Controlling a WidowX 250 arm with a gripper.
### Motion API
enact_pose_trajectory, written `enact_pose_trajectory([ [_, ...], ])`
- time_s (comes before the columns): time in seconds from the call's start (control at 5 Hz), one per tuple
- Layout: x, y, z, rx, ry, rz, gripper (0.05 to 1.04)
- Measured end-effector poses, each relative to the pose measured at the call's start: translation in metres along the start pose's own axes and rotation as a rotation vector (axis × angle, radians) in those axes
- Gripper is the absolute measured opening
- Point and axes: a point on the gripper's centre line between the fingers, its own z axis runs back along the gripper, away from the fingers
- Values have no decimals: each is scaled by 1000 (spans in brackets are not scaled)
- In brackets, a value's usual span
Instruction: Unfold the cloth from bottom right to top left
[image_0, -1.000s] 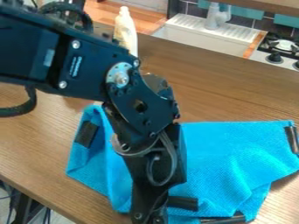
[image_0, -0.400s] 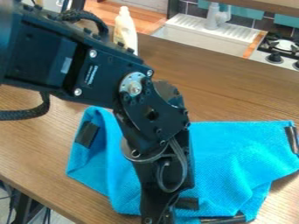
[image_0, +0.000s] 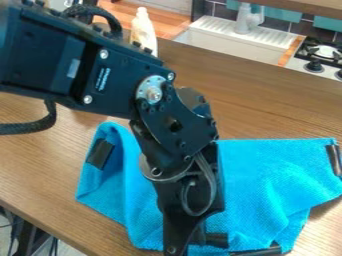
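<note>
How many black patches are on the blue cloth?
3 clear on the cloth: left patch, right-edge patch, bottom-edge patch. The dark piece beside the arm may be another; the arm or folds may hide more.

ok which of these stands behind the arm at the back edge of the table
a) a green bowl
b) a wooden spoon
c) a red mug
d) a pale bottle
d, a pale bottle stands upright there, just behind the arm.
</note>
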Motion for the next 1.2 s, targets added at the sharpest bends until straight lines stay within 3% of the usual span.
enact_pose_trajectory([
  [0.4,-2,3,5,5,-15,2,49],
  [1.0,-7,75,62,43,-120,189,49],
  [1.2,-14,108,59,43,-87,254,49],
])
